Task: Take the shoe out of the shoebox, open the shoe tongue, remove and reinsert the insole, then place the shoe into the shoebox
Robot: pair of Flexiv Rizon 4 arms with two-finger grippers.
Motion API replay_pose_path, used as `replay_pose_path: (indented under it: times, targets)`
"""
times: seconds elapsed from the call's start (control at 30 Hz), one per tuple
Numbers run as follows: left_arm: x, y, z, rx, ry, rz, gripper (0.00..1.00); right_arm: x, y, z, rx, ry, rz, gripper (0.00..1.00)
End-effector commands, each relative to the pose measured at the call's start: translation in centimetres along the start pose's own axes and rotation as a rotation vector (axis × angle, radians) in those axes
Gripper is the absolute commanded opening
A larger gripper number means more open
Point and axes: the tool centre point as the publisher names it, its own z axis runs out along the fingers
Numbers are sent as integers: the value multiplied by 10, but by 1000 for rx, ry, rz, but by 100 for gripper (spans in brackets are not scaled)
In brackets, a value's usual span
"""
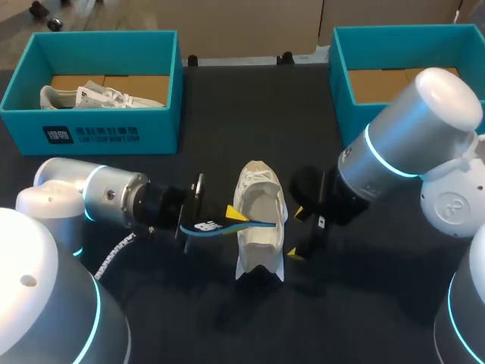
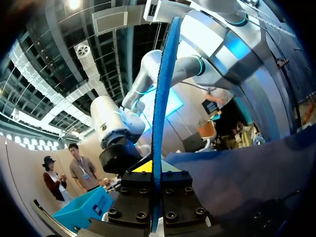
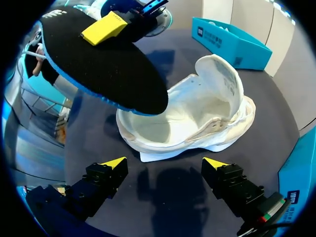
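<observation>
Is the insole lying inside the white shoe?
No: the left gripper holds the insole in the air, outside the white shoe.

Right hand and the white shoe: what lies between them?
Only bare table lies between the right hand and the shoe; the right wrist view shows it.

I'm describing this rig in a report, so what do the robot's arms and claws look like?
The left arm and right arm are rounded silver-grey cylinders with glowing cyan rings and black wrists. A speckled braided cable hangs by the left one. The left claw and right claw each have two black fingers with yellow wedge tips.
</observation>
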Motion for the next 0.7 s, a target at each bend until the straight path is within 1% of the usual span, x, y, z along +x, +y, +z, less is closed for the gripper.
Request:
replay_pose_path:
  times: [0.03, 0.37, 0.43, 0.53, 0.7]
  targets:
    - [3, 3, 1, 2, -4, -2, 0, 0, 4, -2, 17, -10, 2, 100]
    - [7, 4, -2, -16, -23, -20, 0, 0, 4, -2, 18, -14, 3, 100]
    - [8, 4, -1, -23, -29, -27, 0, 0, 4, -2, 18, -14, 3, 100]
    - [9, 6, 1, -56, -45, -30, 0, 0, 4, -2, 18, -14, 3, 100]
    - [9, 12, 5, -66, -53, -37, 0, 0, 4, -2, 18, -14, 3, 100]
